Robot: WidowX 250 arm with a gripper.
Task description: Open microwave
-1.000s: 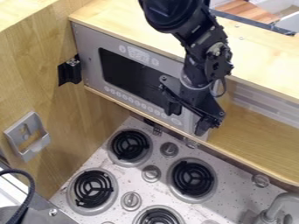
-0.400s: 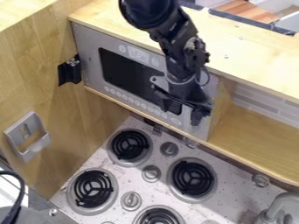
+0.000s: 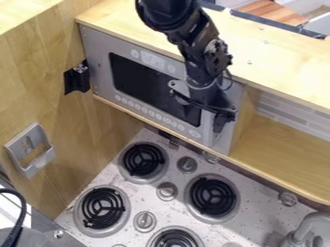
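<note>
Above the stove (image 3: 171,191), toward the upper left, the microwave (image 3: 149,86) is sitting under a wooden counter top (image 3: 283,62), its door (image 3: 138,81) still looking shut. Over its right part the black arm (image 3: 197,50) is hanging down, having swung left from its place a second ago and now edging back slightly right, with a pale upright handle (image 3: 207,129) showing more plainly beside it. That shift is probably bringing the hand (image 3: 216,121) into line for a pull, though the door is not giving yet. Whether the hand is gripping the handle or merely resting near it, I cannot tell. Out over the burners the microwave is facing, its long axis slanting from upper left down to lower right, while the handle is running roughly upright along the door's right side.
</note>
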